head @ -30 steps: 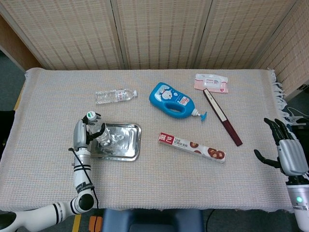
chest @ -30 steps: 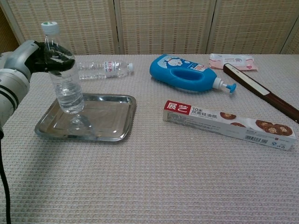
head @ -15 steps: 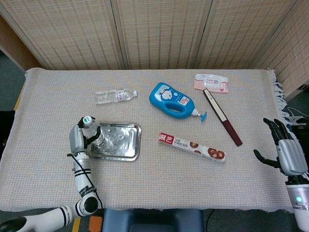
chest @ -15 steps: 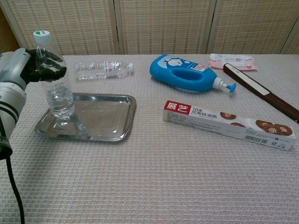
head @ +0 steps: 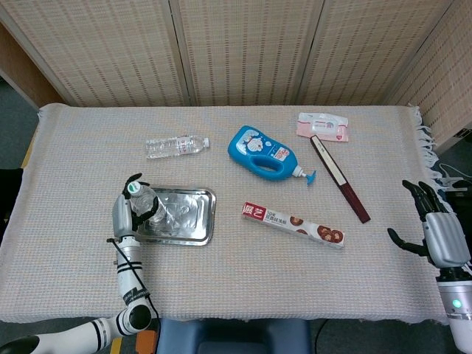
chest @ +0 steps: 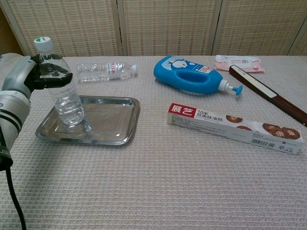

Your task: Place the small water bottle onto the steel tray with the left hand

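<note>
Shifted rightward, small water bottle point(chest: 62, 86) on steel tray point(chest: 108, 120), left hand point(chest: 29, 79) gripping

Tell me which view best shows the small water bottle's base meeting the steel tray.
Chest view: the small water bottle shows side-on, tilted, base on the steel tray, the left hand gripping it. Head view looks down on its cap; the hand hides the base.

We see a second clear bottle point(head: 175, 145) lying on its side on the woven tablecloth point(head: 243, 273). To its right lies a blue detergent bottle point(head: 259, 150), its nozzle pointing right. A long red-and-white box point(head: 293, 224) lies nearer the front. Farther right we find a dark, slim case point(head: 339, 178) and, just behind it, a pink packet point(head: 322, 126).
</note>
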Tool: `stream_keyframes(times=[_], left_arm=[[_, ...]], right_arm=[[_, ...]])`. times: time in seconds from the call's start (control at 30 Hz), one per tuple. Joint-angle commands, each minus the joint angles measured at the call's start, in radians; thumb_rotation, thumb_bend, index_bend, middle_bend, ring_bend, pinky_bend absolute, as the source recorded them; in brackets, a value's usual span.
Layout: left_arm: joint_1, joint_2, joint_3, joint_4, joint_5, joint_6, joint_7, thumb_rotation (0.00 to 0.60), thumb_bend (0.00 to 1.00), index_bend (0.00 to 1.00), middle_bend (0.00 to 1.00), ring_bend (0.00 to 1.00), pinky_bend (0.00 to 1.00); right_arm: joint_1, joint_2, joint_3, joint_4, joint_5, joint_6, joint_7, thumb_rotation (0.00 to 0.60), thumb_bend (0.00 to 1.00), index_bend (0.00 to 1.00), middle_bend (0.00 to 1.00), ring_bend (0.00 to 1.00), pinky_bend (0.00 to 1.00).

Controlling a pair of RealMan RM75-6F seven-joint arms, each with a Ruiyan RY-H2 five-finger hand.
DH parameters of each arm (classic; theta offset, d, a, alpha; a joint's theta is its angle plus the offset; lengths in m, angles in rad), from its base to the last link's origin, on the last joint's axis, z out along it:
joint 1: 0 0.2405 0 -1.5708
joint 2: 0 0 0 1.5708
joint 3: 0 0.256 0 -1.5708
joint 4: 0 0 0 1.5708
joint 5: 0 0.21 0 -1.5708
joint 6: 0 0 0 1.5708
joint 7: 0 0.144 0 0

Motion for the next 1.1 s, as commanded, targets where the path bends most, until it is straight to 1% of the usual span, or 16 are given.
stream_keyframes(times=[0.03, 0.07, 0.13, 0.3, 0.37, 0.53, 0.63, 0.73, 0.83, 1.1], left_arm=[[0.010, 0.009, -0.003, -0.022, 0.000, -0.018, -0.005, 0.600, 0.43, 0.01, 0.05, 0.05, 0.25], [0.012, 0.011, -0.005, -0.028, -0.002, -0.021, -0.007, 0.600, 0.42, 0.00, 0.02, 0.03, 0.24], [0.015, 0.015, -0.010, -0.035, -0.005, -0.027, -0.005, 0.600, 0.41, 0.00, 0.00, 0.01, 0.23], [0.025, 0.029, -0.013, -0.050, -0.013, -0.047, 0.005, 0.600, 0.41, 0.00, 0.00, 0.00, 0.22], [0.032, 0.049, -0.006, -0.075, -0.026, -0.073, 0.017, 0.600, 0.41, 0.00, 0.00, 0.00, 0.21], [0.058, 0.149, 0.020, -0.203, -0.069, -0.172, 0.055, 0.600, 0.40, 0.00, 0.00, 0.00, 0.20], [0.068, 0.214, 0.024, -0.284, -0.092, -0.227, 0.061, 0.600, 0.39, 0.00, 0.00, 0.00, 0.20], [0.067, 0.249, 0.028, -0.324, -0.100, -0.249, 0.074, 0.600, 0.39, 0.00, 0.00, 0.00, 0.19], [0.061, 0.270, 0.028, -0.338, -0.107, -0.270, 0.076, 0.600, 0.39, 0.00, 0.00, 0.00, 0.19], [0.036, 0.294, 0.020, -0.331, -0.132, -0.300, 0.079, 0.600, 0.38, 0.00, 0.00, 0.00, 0.19]], right_arm=[[0.000, 0.000, 0.000, -0.001, -0.001, 0.000, 0.000, 0.600, 0.19, 0.08, 0.11, 0.00, 0.21], [0.000, 0.001, -0.001, -0.001, -0.002, 0.000, 0.001, 0.600, 0.19, 0.08, 0.11, 0.00, 0.21], [-0.001, 0.001, -0.001, -0.001, -0.003, 0.002, 0.002, 0.600, 0.19, 0.08, 0.11, 0.00, 0.21], [0.001, 0.000, -0.001, 0.001, 0.000, -0.002, 0.000, 0.600, 0.19, 0.08, 0.11, 0.00, 0.21], [0.002, 0.000, -0.001, 0.001, 0.001, -0.005, -0.001, 0.600, 0.19, 0.08, 0.11, 0.00, 0.21], [0.004, 0.003, -0.005, -0.002, 0.000, -0.015, 0.003, 0.600, 0.19, 0.08, 0.11, 0.00, 0.21], [0.006, 0.005, -0.005, -0.002, 0.001, -0.018, 0.005, 0.600, 0.19, 0.08, 0.11, 0.00, 0.21], [0.006, 0.005, -0.006, -0.003, 0.001, -0.018, 0.003, 0.600, 0.19, 0.08, 0.11, 0.00, 0.21], [0.005, 0.006, -0.006, -0.003, 0.000, -0.017, 0.003, 0.600, 0.19, 0.08, 0.11, 0.00, 0.21], [0.006, 0.006, -0.004, -0.002, 0.005, -0.017, 0.005, 0.600, 0.19, 0.08, 0.11, 0.00, 0.21]])
